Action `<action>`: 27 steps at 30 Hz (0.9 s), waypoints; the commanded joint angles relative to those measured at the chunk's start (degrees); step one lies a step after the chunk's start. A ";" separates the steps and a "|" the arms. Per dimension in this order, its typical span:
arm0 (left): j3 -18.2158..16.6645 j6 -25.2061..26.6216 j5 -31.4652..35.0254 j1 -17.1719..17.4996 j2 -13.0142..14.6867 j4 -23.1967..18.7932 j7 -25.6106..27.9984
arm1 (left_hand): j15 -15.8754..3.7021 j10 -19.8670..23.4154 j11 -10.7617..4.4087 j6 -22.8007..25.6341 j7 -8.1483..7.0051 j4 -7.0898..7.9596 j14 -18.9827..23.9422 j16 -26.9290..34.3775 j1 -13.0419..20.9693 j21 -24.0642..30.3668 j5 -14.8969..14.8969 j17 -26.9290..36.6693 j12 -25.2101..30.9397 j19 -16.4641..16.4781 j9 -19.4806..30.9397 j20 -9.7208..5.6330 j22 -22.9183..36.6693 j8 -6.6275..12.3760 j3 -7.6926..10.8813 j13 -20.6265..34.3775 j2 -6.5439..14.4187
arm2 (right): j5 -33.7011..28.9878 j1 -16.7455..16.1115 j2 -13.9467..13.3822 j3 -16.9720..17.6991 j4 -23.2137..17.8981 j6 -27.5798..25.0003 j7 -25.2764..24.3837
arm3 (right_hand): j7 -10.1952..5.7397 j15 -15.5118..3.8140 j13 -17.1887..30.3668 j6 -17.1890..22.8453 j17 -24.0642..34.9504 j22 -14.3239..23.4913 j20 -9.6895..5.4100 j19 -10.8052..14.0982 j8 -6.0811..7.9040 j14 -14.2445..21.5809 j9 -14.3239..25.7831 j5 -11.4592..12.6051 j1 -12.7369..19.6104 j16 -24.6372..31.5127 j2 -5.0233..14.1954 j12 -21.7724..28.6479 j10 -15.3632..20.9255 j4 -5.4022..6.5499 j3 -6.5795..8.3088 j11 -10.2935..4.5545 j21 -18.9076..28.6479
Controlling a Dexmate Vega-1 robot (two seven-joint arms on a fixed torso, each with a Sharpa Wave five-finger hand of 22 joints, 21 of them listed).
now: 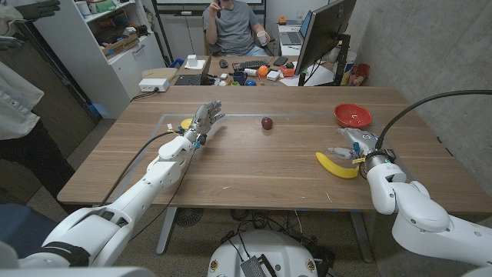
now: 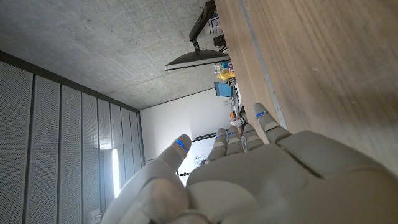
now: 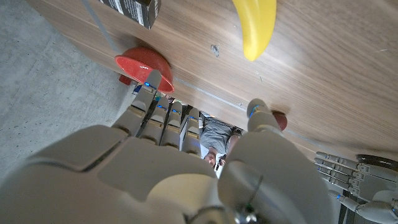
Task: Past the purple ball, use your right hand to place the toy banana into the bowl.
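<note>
Your right hand (image 1: 350,145) waits with fingers apart, holding nothing, just beside the toy banana (image 1: 336,165).
That banana lies on the tabletop (image 1: 254,165) right of its centre, the red bowl (image 1: 352,115) past it toward the far right corner; your left hand (image 1: 201,121) is spread and empty near the far left, the dark purple ball (image 1: 267,123) mid-table.

The left arm is stretched forward over the left half of the table (image 1: 246,165), and its robot hand (image 1: 203,121) is held open with the fingers (image 2: 261,121) extended close together and the thumb set apart. The right arm is brought in from the bottom right corner of the head view with the wrist bent inward, and the right robot hand (image 1: 350,146) is held low over the table, its fingers (image 3: 146,99) spread and nothing gripped.
</note>
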 commanded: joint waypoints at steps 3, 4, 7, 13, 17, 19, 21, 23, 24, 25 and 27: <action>0.01 0.31 0.10 0.70 0.32 -1.31 0.50 | 0.14 0.20 0.20 0.06 0.20 0.06 -0.04 -0.07 -0.49 -0.15 0.20 0.11 -0.11 0.36 0.23 0.41 0.33 -0.13 0.08 0.07 6.11 | 0.65 2.25 -0.17 -3.10 0.81 0.23 1.75 | 0.23 -0.06 0.18 0.75 0.30 0.16 -0.03 0.61 0.23 0.58 0.31 0.49 1.00 0.53 -0.12 0.30 0.57 -0.48 -0.04 0.09 -0.06; 0.03 0.43 0.10 0.76 0.42 -1.46 0.47 | 0.13 0.21 0.21 0.05 0.21 0.06 -0.05 -0.07 -0.49 -0.17 0.20 0.11 -0.11 0.36 0.23 0.40 0.33 -0.14 0.08 0.07 6.11 | 0.52 2.30 0.00 -3.37 0.98 0.23 1.64 | 0.25 -0.05 0.18 0.79 0.33 0.16 -0.03 0.62 0.24 0.58 0.31 0.50 0.97 0.53 -0.12 0.29 0.57 -0.44 -0.06 0.06 -0.08; -0.04 0.57 0.12 1.07 0.66 -2.02 0.70 | 0.13 0.21 0.21 0.05 0.21 0.06 -0.04 -0.08 -0.50 -0.20 0.20 0.11 -0.11 0.39 0.23 0.41 0.33 -0.14 0.07 0.07 6.11 | 1.00 2.15 -0.15 -3.25 0.97 0.50 1.53 | 0.26 -0.05 0.19 0.80 0.36 0.17 -0.02 0.66 0.23 0.59 0.31 0.52 1.00 0.52 -0.15 0.30 0.64 -0.41 -0.11 0.07 -0.15; -0.28 0.70 0.00 1.70 0.99 -2.97 1.16 | 0.14 0.18 0.22 0.06 0.21 0.06 -0.05 -0.09 -0.51 -0.27 0.20 0.11 -0.13 0.40 0.23 0.40 0.34 -0.13 0.07 0.07 6.11 | -0.74 3.23 -0.08 -4.95 0.92 -0.68 2.67 | 0.28 -0.05 0.20 0.83 0.40 0.17 -0.09 0.76 0.20 0.63 0.31 0.62 1.26 0.49 -0.17 0.28 0.66 -0.44 -0.12 0.01 -0.32; -0.43 0.96 -0.18 2.07 1.27 -3.47 1.25 | 0.14 0.20 0.21 0.05 0.24 0.06 -0.03 -0.10 -0.52 -0.31 0.20 0.11 -0.13 0.43 0.23 0.40 0.34 -0.14 0.06 0.07 6.11 | -1.71 4.32 0.58 -6.50 1.83 -0.59 3.99 | 0.28 -0.04 0.21 0.88 0.40 0.17 -0.12 0.84 0.20 0.63 0.31 0.70 1.60 0.45 -0.12 0.30 0.74 -0.52 -0.07 0.02 -0.41; -0.42 1.03 -0.05 2.19 1.40 -3.68 1.46 | 0.12 0.19 0.24 0.04 0.13 0.06 -0.03 -0.10 -0.53 -0.34 0.20 0.11 -0.13 0.43 0.23 0.36 0.34 -0.14 0.06 0.07 6.11 | -2.54 5.05 0.86 -7.46 2.29 -0.82 5.01 | 0.26 -0.10 0.21 0.92 0.40 0.17 -0.17 0.95 0.21 0.64 0.31 0.74 1.77 0.44 -0.12 0.30 0.77 -0.58 -0.04 -0.01 -0.43; -0.45 1.16 -0.06 2.28 1.53 -3.83 1.52 | 0.10 0.18 0.24 0.05 0.18 0.06 -0.02 -0.10 -0.53 -0.36 0.20 0.11 -0.14 0.45 0.23 0.38 0.34 -0.14 0.06 0.07 6.11 | -1.68 4.74 1.28 -6.98 2.70 -0.65 4.68 | 0.24 -0.13 0.21 0.91 0.40 0.17 -0.18 1.01 0.20 0.68 0.31 0.78 1.93 0.43 -0.13 0.30 0.80 -0.63 -0.02 0.02 -0.47; -0.44 1.17 -0.06 2.28 1.54 -3.83 1.51 | 0.16 0.19 0.26 0.04 0.19 0.06 -0.02 -0.11 -0.54 -0.38 0.20 0.11 -0.14 0.47 0.23 0.39 0.34 -0.14 0.05 0.07 6.11 | -1.71 4.78 1.29 -7.02 2.69 -0.70 4.72 | 0.23 -0.14 0.21 0.89 0.39 0.17 -0.19 1.04 0.18 0.71 0.31 0.81 2.09 0.42 -0.15 0.30 0.82 -0.68 -0.01 -0.04 -0.51; -0.44 1.15 -0.13 2.25 1.52 -3.75 1.31 | 0.17 0.19 0.26 0.04 0.18 0.07 -0.03 -0.12 -0.54 -0.40 0.20 0.11 -0.14 0.46 0.23 0.46 0.34 -0.14 0.05 0.07 6.11 | -2.16 5.09 1.40 -7.47 2.86 -0.76 5.01 | 0.23 -0.15 0.21 0.90 0.39 0.17 -0.19 1.04 0.18 0.71 0.31 0.82 2.11 0.42 -0.15 0.30 0.83 -0.68 -0.01 -0.04 -0.52; -0.40 1.25 -0.04 2.25 1.53 -3.82 1.52 | 0.17 0.18 0.27 0.06 0.17 0.07 -0.02 -0.11 -0.54 -0.40 0.20 0.11 -0.14 0.48 0.23 0.40 0.34 -0.13 0.05 0.07 6.11 | -1.91 5.08 1.27 -7.36 2.96 -0.29 5.03 | 0.22 -0.16 0.21 0.88 0.39 0.17 -0.26 1.06 0.17 0.76 0.32 0.84 2.24 0.42 -0.16 0.30 0.85 -0.72 0.01 -0.01 -0.56; -0.40 1.24 -0.16 2.17 1.47 -3.62 1.25 | 0.16 0.18 0.24 0.04 0.16 0.07 -0.01 -0.12 -0.55 -0.44 0.20 0.11 -0.15 0.47 0.23 0.45 0.35 -0.14 0.04 0.07 6.11 | -2.54 5.42 1.70 -7.85 3.16 -0.84 5.32 | 0.22 -0.16 0.22 0.89 0.39 0.17 -0.30 1.08 0.17 0.74 0.32 0.88 2.38 0.40 -0.17 0.31 0.87 -0.76 0.02 -0.02 -0.60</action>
